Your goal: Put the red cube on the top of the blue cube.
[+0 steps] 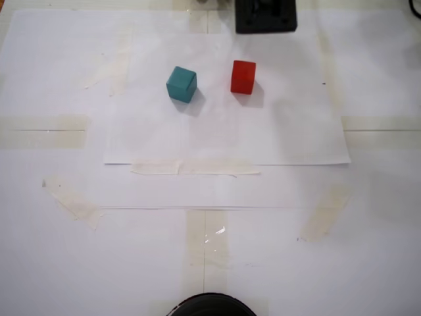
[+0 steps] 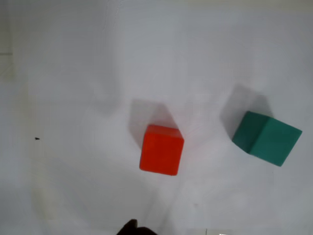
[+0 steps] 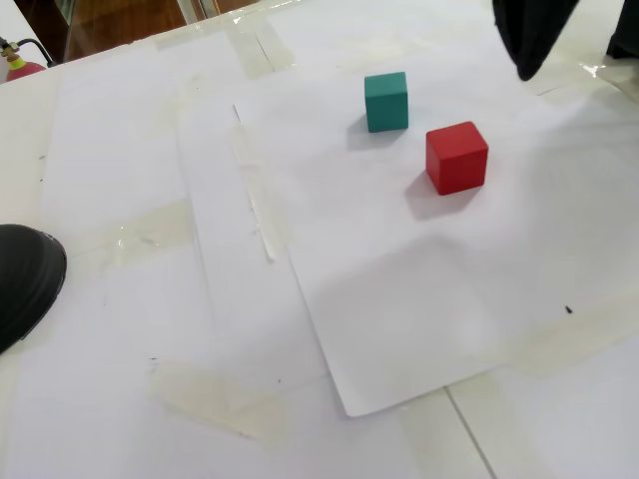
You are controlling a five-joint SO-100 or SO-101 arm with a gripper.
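The red cube [image 1: 243, 77] rests on the white paper sheet [image 1: 223, 131], to the right of the blue cube [image 1: 181, 83] in this fixed view, with a gap about one cube wide between them. Both appear again in the other fixed view, the red cube [image 3: 457, 157] nearer the camera than the blue cube [image 3: 386, 101]. From the wrist camera the red cube [image 2: 162, 149] sits near the middle and the blue cube [image 2: 266, 138] at the right. My gripper [image 3: 529, 45] hangs as a dark shape above the far edge, away from both cubes. Only a dark tip [image 2: 133, 228] shows in the wrist view. Its jaws are hidden.
The arm's black body [image 1: 265, 16] shows at the top edge. A round black object [image 1: 210, 307] lies at the near table edge, also seen as a black object [image 3: 25, 279] at the left. Tape strips [image 1: 194, 168] hold the paper sheets down.
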